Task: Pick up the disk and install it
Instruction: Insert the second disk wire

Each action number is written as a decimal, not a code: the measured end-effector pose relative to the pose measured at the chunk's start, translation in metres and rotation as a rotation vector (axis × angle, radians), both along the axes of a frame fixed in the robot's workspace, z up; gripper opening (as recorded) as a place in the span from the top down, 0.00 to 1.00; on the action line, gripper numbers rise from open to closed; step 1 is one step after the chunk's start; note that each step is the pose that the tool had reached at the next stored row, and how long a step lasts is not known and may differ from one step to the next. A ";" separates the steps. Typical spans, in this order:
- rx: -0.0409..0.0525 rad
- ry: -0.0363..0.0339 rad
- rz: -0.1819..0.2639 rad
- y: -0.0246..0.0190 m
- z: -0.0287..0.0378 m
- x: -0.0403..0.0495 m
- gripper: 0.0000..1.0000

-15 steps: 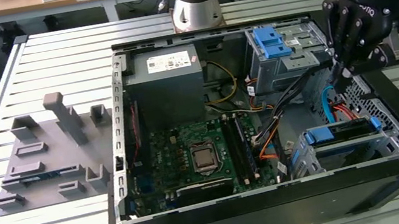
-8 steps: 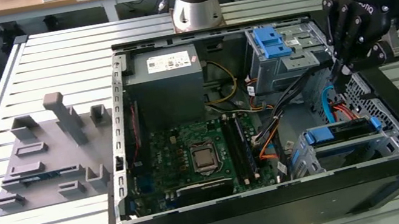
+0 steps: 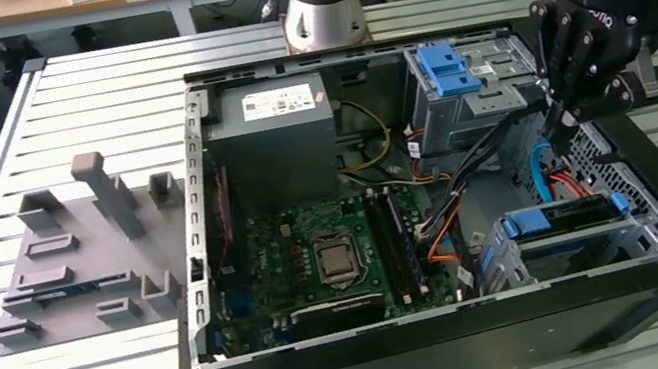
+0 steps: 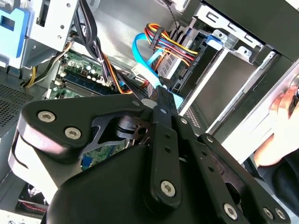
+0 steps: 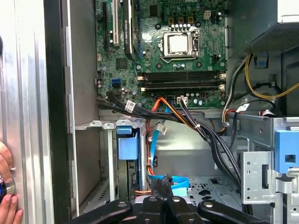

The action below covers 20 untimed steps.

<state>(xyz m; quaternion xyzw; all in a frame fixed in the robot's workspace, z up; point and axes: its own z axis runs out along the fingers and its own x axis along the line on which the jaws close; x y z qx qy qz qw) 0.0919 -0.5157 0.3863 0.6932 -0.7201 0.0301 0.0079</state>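
One disk (image 3: 561,217) sits in the lower bay at the corner of one open case (image 3: 466,343). One gripper (image 3: 560,116) hangs tilted above it, pinching one blue cable (image 5: 180,183). One hand (image 4: 275,135) rests beside the case.

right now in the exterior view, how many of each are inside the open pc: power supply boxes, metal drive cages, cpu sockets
power supply box: 1
metal drive cages: 2
cpu socket: 1
total: 4
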 end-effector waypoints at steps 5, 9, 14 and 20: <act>-0.0002 0.0000 0.000 0.0000 -0.0037 0.0006 0.89; -0.0004 0.0000 0.000 0.0001 -0.0073 0.0008 0.89; -0.0070 0.0000 0.000 0.0000 -0.0101 0.0009 0.89; -0.0069 0.0000 0.000 0.0000 -0.0055 0.0009 0.89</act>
